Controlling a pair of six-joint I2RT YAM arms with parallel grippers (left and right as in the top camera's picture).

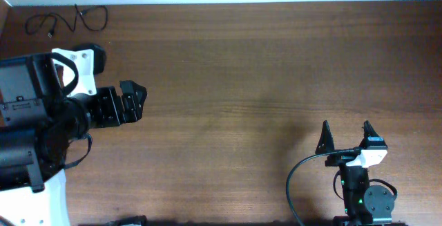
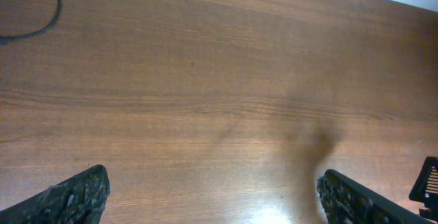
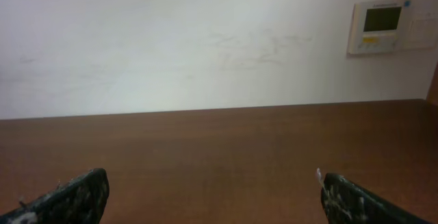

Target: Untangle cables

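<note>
The thin black cables (image 1: 68,20) lie as loose loops at the far left corner of the wooden table (image 1: 262,67). One curved stretch of cable (image 2: 42,20) shows at the top left of the left wrist view. My left gripper (image 1: 136,100) is open and empty, to the right of and nearer than the cables; its fingertips (image 2: 212,196) hang over bare wood. My right gripper (image 1: 347,135) is open and empty near the front right edge, far from the cables; the right wrist view (image 3: 212,196) shows only table and wall.
A thick black arm cable (image 1: 304,174) curls beside the right arm's base. A white wall (image 3: 171,46) with a small control panel (image 3: 387,25) stands behind the table's far edge.
</note>
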